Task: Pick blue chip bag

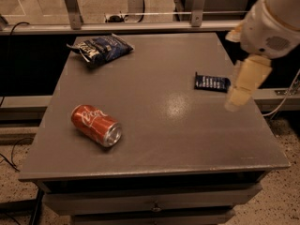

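Observation:
The blue chip bag [101, 48] is a crumpled dark navy foil bag with white lettering. It lies at the far left corner of the grey table [154, 125]. My gripper [244, 84] hangs from the white arm at the right side, cream-coloured, high above the table's right edge. It is well above the level of a small flat dark blue packet [212, 82] and far from the chip bag. It holds nothing that I can see.
A red soda can [96, 125] lies on its side at the front left of the table. A metal rail with posts [136, 26] runs behind the table's far edge. Cables lie on the floor at left and right.

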`<action>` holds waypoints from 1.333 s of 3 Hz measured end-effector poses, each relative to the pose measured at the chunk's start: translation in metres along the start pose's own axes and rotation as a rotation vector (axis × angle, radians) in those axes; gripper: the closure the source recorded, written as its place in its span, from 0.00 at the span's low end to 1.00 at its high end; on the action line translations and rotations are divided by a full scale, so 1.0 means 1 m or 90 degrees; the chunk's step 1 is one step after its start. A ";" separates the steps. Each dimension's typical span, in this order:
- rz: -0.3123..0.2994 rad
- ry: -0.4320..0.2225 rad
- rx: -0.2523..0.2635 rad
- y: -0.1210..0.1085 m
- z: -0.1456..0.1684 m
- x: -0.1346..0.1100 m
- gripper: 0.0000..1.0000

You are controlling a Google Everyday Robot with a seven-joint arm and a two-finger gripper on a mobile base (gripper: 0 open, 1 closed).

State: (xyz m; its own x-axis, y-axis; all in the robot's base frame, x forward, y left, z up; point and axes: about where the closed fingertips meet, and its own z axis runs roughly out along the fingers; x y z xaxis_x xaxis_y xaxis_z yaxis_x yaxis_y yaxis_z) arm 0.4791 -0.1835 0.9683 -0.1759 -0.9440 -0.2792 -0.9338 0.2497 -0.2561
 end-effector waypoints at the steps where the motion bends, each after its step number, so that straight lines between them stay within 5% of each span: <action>1: -0.013 -0.073 -0.001 -0.036 0.036 -0.056 0.00; 2: -0.024 -0.163 0.007 -0.072 0.065 -0.124 0.00; 4: -0.023 -0.187 0.015 -0.079 0.074 -0.135 0.00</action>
State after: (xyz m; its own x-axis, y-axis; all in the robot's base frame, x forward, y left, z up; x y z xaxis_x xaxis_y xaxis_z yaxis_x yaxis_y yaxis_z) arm 0.5997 -0.0603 0.9575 -0.0420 -0.8505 -0.5243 -0.9295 0.2257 -0.2917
